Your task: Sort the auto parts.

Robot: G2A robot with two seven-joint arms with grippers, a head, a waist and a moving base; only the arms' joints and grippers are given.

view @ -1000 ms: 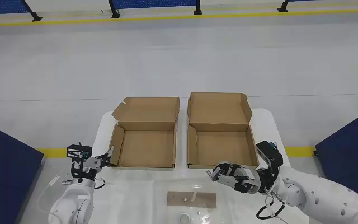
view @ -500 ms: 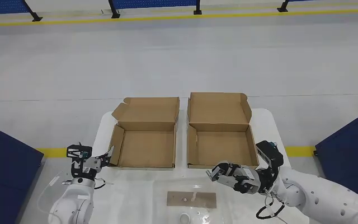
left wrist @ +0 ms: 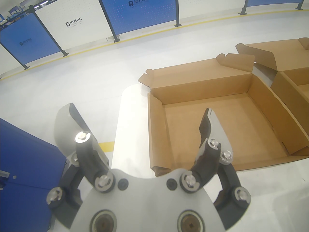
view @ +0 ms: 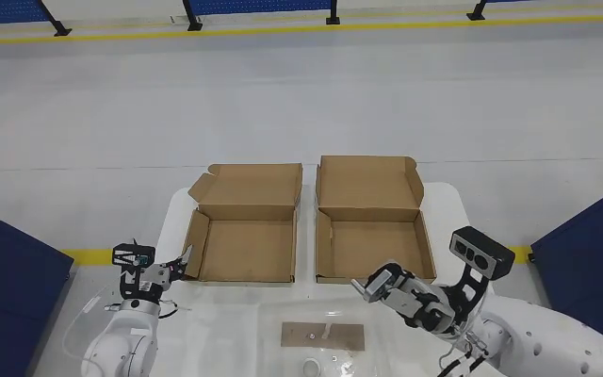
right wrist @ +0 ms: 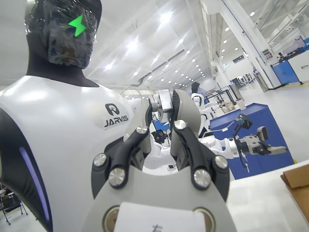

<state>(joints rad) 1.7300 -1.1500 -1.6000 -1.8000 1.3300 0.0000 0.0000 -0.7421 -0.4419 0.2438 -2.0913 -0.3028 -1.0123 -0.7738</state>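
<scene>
Two cardboard boxes stand open side by side at the 12 o'clock end of the table [view: 226, 325]. The left box [view: 247, 250] and the right box [view: 373, 249] are just apart, and from their bare floors I judge the sorting has hardly begun. Over the last second the right gripper [view: 370, 286], at about 4 o'clock on the table just off the right box's near corner, has rolled at the wrist. Its camera housing [view: 480, 253] has swung up and over, and the gripper has shifted slightly toward 3 o'clock. It is clenched on a small silver metal part [right wrist: 166, 103], pinched at the fingertips and held in the air, turned up and away from the tabletop. I take that turn as presenting the part for a look before a box is chosen, so the pick seems done and the drop is what remains; which box suits it I cannot tell. The left gripper [left wrist: 140, 115] has not moved. It hangs at 9 o'clock beside the left box's outer wall, spread wide with nothing in its grasp. At 6 o'clock a brown card strip [view: 323, 336] lies flat, with a small round piece [view: 311, 365] just beyond it toward 6 o'clock.
</scene>
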